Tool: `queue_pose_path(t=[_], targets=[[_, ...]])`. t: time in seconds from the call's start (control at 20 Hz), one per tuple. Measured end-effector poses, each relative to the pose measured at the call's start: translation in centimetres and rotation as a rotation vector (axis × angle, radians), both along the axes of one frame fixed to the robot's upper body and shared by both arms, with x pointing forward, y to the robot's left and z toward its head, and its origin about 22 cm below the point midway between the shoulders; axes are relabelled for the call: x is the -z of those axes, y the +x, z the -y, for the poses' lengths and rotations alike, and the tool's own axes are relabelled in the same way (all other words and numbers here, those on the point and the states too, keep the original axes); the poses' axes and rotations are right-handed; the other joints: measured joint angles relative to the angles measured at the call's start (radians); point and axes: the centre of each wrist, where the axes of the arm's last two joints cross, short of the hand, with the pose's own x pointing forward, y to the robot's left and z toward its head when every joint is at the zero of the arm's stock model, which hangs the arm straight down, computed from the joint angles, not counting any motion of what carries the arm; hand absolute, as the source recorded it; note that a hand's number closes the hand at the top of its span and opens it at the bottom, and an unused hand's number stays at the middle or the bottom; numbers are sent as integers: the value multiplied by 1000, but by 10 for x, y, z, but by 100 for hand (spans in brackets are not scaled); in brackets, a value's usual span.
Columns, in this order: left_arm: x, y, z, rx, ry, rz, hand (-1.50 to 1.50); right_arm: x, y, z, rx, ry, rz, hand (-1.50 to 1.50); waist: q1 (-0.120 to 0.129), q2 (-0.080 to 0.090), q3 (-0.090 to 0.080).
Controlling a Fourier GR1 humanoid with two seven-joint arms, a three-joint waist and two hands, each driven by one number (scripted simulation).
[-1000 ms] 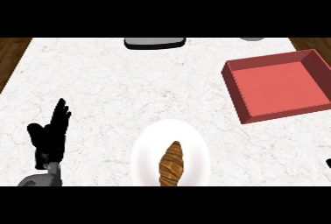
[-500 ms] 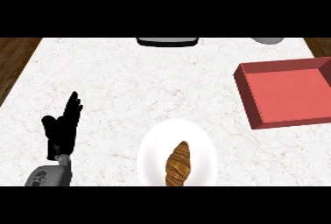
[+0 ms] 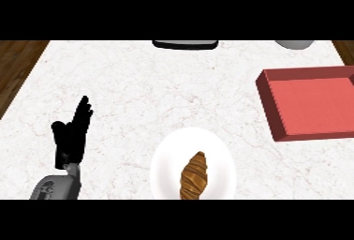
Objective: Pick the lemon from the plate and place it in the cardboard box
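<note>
A brown croissant-shaped pastry (image 3: 194, 175), not a lemon, is seen lying on the white plate (image 3: 166, 159), well apart from the red box (image 3: 313, 105), while the left robot hand (image 3: 72, 137) is held released, fingers straight, above the bench (image 3: 152, 89).

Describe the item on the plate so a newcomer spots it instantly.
On the white marble counter, find the white plate at the near edge, left of the red box. On it lies a brown, ridged croissant, the plate's only item.

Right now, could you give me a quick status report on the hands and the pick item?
Left hand open, resting at left of counter; right hand not in view. Plate holds a brown croissant, no lemon visible. Red box at right, path unobstructed.
</note>
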Motion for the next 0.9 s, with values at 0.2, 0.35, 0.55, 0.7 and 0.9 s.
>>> queue_pose_path(t=[0.2,0.35,0.55,0.7,0.9], targets=[[1,2,-5,14,0,3,0,26,28,-6,56,32,-65,-150,7,3,0],[0,5,-2,8,-2,5,0,41,43,-7,54,76,-139,-150,4,4,1],[-5,6,-7,13,-3,9,0,51,60,-7,17,172,-189,-150,9,5,2],[-4,6,-7,6,-5,7,0,54,65,-3,-51,285,-199,-150,1,4,2],[-1,3,-11,0,-5,4,0,53,63,11,-110,469,-213,-150,-7,4,3]])
